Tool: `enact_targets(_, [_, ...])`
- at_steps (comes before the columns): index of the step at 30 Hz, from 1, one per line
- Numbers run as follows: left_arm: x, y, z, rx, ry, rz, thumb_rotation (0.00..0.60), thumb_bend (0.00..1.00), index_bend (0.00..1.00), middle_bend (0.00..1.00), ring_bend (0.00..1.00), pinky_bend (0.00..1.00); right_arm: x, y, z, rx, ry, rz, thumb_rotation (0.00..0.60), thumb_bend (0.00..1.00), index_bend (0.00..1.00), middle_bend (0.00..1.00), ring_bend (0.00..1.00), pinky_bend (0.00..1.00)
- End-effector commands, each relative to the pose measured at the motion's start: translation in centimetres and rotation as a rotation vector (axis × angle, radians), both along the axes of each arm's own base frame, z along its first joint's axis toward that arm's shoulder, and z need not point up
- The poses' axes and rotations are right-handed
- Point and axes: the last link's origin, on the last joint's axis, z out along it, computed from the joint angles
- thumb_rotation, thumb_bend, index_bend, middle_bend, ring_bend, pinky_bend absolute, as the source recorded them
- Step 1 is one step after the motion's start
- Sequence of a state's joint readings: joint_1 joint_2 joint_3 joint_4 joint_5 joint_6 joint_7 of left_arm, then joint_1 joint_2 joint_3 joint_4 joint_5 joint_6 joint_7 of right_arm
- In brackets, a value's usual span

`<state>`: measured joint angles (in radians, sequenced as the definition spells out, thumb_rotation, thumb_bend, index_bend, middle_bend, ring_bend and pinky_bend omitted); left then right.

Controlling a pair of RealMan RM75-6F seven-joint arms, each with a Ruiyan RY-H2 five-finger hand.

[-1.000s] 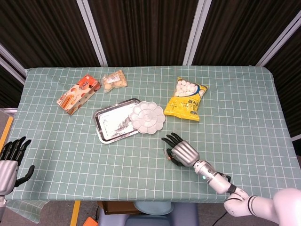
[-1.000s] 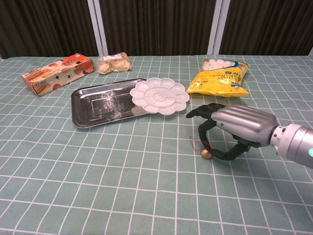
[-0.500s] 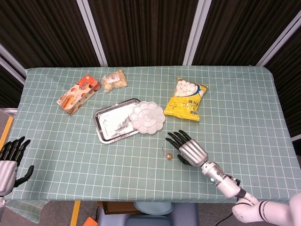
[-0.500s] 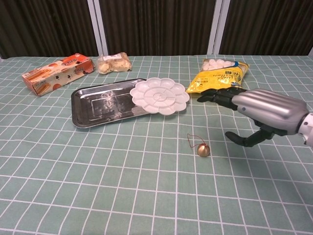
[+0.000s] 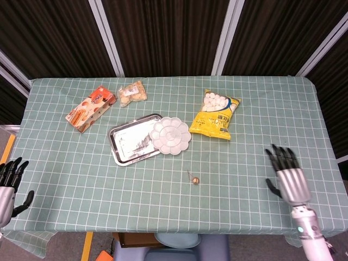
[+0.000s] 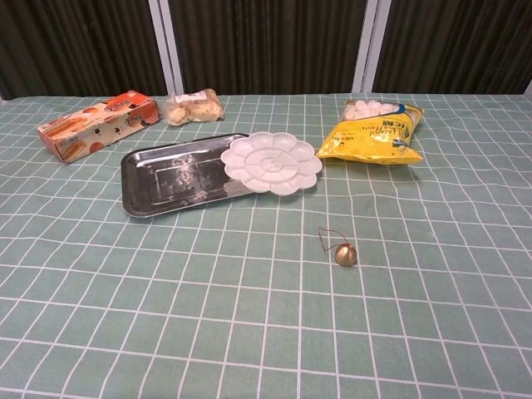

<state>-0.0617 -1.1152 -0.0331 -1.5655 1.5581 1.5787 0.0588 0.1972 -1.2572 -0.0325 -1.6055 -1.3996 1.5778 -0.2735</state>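
At table's right: right hand (image 5: 289, 176) withdrawn | bell (image 6: 345, 254) left lying

Small gold bell (image 6: 345, 254) with red loop lies on the tablecloth.

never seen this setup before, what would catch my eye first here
Probably the yellow snack bag, the brightest thing on the green checked tablecloth, lying toward the far side. Next, the white flower-shaped palette resting on the right end of the steel tray near the middle, with a small gold bell alone in front of it. The right hand hovers open at the near right, holding nothing.
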Motion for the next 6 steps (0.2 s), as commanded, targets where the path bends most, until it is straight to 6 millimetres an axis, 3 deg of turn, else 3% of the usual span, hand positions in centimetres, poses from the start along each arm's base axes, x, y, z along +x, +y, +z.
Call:
enact_targets(1, [0.07, 0.0, -0.2, -0.002, -0.001, 0.012, 0.6, 0.4, 0.0, 0.0, 0.0, 0.06, -0.85, 1.35, 2.92, -0.092, 0.009, -0.076, 0.6, 0.4, 0.0, 0.0, 0.0, 0.0])
enact_targets(6, [0.22, 0.05, -0.43, -0.017, -0.008, 0.014, 0.6, 0.4, 0.0, 0.0, 0.0, 0.06, -0.83, 1.65, 2.98, -0.081, 0.016, -0.071, 0.6, 0.4, 0.0, 0.0, 0.0, 0.0])
